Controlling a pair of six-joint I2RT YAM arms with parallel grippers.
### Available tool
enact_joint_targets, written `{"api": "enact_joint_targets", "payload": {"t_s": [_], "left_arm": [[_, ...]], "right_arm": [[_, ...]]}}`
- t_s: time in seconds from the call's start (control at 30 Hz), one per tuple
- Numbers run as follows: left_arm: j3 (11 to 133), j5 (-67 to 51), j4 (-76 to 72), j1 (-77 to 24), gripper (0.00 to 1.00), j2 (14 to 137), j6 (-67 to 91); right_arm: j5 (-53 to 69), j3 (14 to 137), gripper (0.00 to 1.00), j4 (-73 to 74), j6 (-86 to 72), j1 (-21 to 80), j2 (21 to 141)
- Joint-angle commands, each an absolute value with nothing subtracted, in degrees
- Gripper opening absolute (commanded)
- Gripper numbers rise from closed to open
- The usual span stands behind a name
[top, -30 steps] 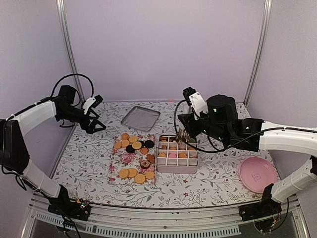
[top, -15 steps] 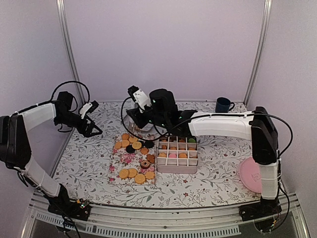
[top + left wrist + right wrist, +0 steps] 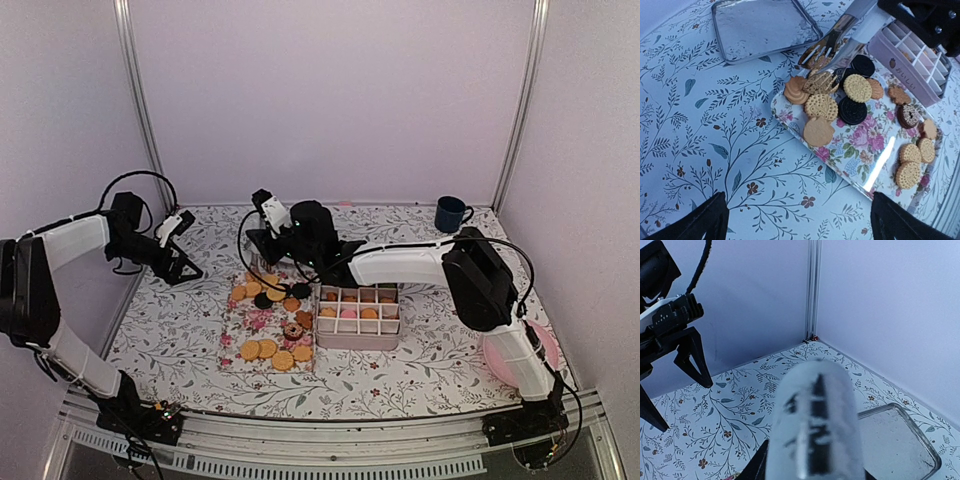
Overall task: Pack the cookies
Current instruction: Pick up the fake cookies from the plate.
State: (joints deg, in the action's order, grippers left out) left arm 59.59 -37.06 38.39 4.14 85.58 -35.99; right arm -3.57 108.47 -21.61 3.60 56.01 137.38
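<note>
Flower-printed cloth is spread over the table [image 3: 170, 330], and both arms are seen above its far half. The right arm [image 3: 400, 262] is stretched across to the left, while the left arm [image 3: 75, 235] is held near the left wall.

A floral tray [image 3: 240, 325] is laid at the middle, with a pink divided box [image 3: 358, 341] just beside it on the right. A shiny metal tray [image 3: 760, 25] is set behind them, a pink plate [image 3: 494, 358] is partly hidden by the right arm, and a dark blue mug [image 3: 451, 213] is placed at the far right.

The left gripper [image 3: 183, 272] is spread wide and nothing is held in it. The right gripper [image 3: 262, 252] is clamped on silver tongs [image 3: 842, 37], whose tips are lowered onto the far cluster on the floral tray; whether anything is gripped between them cannot be told.

Most of the cookies [image 3: 857, 87] are scattered on the floral tray, and several are seated in the box's compartments.
</note>
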Motion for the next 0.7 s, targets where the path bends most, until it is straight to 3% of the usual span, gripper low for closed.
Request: {"api": "enact_joint_targets", "payload": {"t_s": [0.0,0.67], "left_arm": [[58.41,-37.99,38.23,4.71,0.99,84.36,-36.94],[57.53,-38.45,37.59,4.91,0.99,84.61,-37.22]], "right_arm": [[-1.29,110.30,0.37,-28.19,1.76,55.81,139.28],[-1.41,110.68,0.34,-37.33,1.54,55.60,142.26]]}}
